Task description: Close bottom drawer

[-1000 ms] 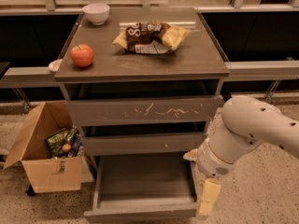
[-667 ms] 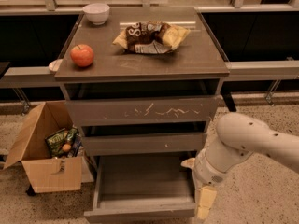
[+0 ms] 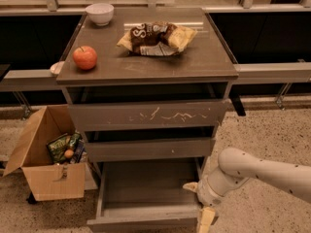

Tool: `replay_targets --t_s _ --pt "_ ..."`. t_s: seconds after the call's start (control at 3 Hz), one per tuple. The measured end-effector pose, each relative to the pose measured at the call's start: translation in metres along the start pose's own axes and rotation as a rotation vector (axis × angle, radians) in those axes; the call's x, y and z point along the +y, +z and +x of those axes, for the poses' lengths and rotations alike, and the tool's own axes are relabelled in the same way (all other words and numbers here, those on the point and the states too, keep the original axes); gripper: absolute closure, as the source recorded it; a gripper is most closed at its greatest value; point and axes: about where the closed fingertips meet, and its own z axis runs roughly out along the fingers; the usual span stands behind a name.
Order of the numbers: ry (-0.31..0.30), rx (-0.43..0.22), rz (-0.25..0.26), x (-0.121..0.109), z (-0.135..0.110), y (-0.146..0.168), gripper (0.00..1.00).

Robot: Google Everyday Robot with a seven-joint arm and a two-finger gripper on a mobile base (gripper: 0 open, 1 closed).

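Note:
The bottom drawer [image 3: 146,191] of the grey cabinet is pulled out, a wide shallow empty tray with a narrow plain front [image 3: 141,224] at the picture's lower edge. My gripper [image 3: 199,204] is at the drawer's right front corner, at the end of the white arm [image 3: 262,171] that comes in from the right. It is open and empty: one cream fingertip [image 3: 190,186] is over the drawer's right side wall, the other [image 3: 206,221] hangs down by the front's right end. The middle drawer [image 3: 148,149] and the scratched top drawer [image 3: 148,115] each stand slightly out.
On the cabinet top [image 3: 214,62] lie a red apple [image 3: 85,57], a white bowl [image 3: 99,12] and a snack bag [image 3: 155,37]. An open cardboard box [image 3: 46,159] with packets stands on the floor to the left of the cabinet. A rail runs behind.
The arm has dropped lower, and the gripper has sunk with it beside the drawer's right front corner. The drawer looks as far out as before.

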Motion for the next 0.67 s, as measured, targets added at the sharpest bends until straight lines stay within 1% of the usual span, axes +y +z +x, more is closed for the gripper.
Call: replay_targets --t_s 0.33,0.67 --pt "0.015 -0.044 -0.052 -0.01 0.026 0.047 0.03" --pt "0.038 -0.091 -0.111 -0.012 0.044 0.091 0.21"
